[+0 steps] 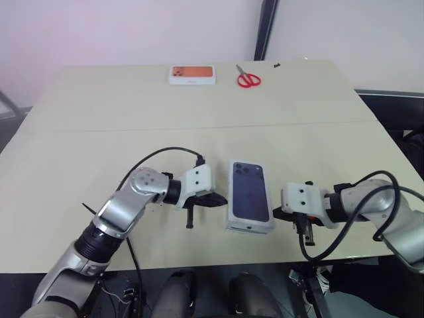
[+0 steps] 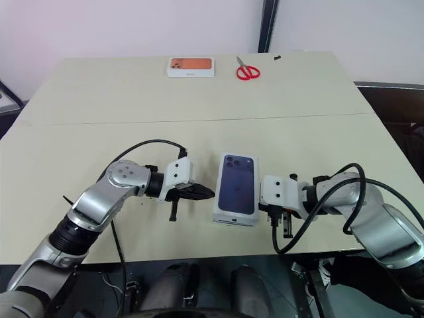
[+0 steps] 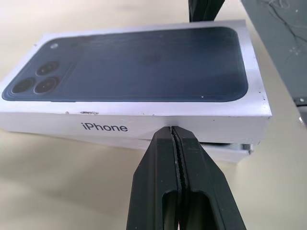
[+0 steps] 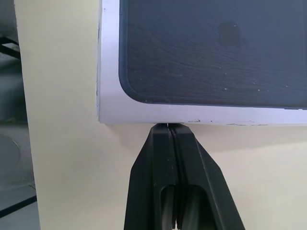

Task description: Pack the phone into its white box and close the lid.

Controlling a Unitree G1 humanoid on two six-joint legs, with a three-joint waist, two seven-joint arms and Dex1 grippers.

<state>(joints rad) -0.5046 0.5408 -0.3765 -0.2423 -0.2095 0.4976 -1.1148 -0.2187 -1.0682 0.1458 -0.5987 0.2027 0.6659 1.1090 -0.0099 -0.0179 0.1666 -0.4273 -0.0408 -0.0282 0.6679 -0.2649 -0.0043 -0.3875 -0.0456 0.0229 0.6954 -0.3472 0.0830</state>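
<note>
I see both end effectors pinched together, left end effector [image 3: 173, 128] and right end effector [image 4: 169, 125] pressing the lid [image 1: 250, 192] from opposite sides.

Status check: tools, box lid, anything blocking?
Left tool shut, tip at the lid side. Right tool shut at opposite side. Lid on the white box, small gap showing. Nothing in the way.

A pale beige bench [image 1: 99, 132] carries the closed white box [image 3: 225, 151], its lid [image 1: 250, 192] on top, at lower centre. At the upper centre lie a white box with orange picture [image 1: 192, 75] and red-handled scissors [image 1: 248, 78].
</note>
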